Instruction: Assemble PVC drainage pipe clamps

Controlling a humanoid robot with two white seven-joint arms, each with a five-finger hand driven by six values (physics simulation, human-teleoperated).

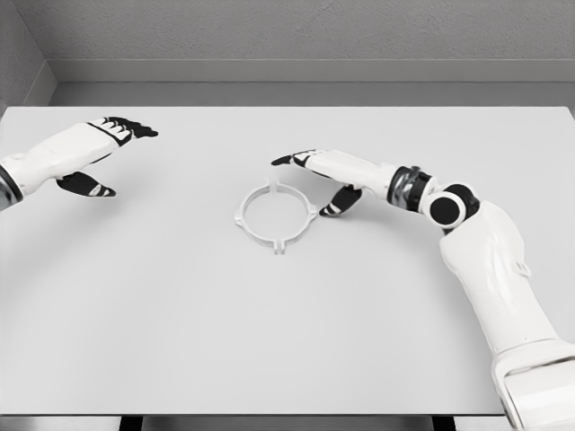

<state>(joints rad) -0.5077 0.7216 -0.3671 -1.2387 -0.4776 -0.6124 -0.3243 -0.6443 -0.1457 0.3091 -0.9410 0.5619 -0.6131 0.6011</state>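
A white ring-shaped pipe clamp with small tabs around its rim lies flat near the middle of the white table. My right hand hovers just beyond and to the right of the ring, fingers stretched out and thumb hanging down close to the ring's right tab, holding nothing. My left hand is far off at the table's left, fingers extended and thumb spread, also holding nothing.
A grey wall and ledge run behind the table's far edge. The right forearm crosses the table's right side.
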